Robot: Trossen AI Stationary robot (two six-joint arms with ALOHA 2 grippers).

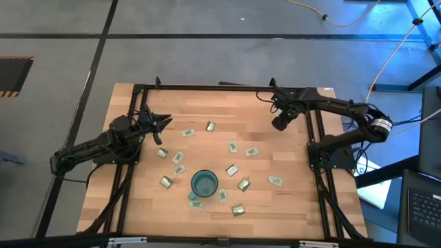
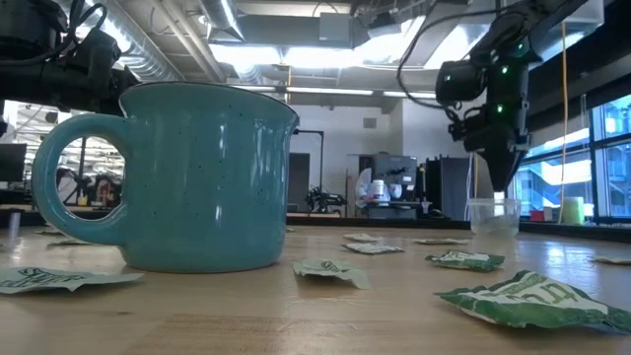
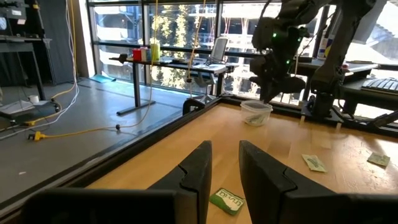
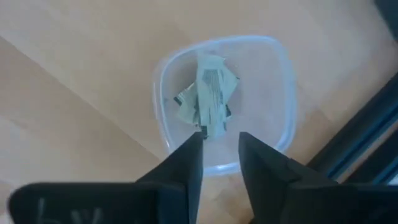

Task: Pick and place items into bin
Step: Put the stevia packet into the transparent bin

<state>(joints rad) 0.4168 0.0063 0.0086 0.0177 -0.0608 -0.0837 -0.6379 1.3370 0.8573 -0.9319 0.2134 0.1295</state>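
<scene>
The bin (image 4: 224,99), a small translucent cup, stands near the table's far right corner (image 3: 256,112) (image 2: 493,215). Crumpled light green packets (image 4: 208,93) lie in it. My right gripper (image 4: 219,140) hovers just above its rim (image 2: 501,182), pointing steeply down, open, with nothing between the fingers. Several more packets (image 1: 232,147) lie flat across the middle of the table. My left gripper (image 3: 225,152) waits open at the table's left side (image 1: 165,122), pointing level, with one packet (image 3: 227,200) on the wood just below it.
A teal mug (image 1: 204,183) stands near the front middle, ringed by packets (image 2: 523,301). A black frame rail (image 1: 317,131) runs along the table's right edge close beside the bin. Bare wood lies between the bin and the packets.
</scene>
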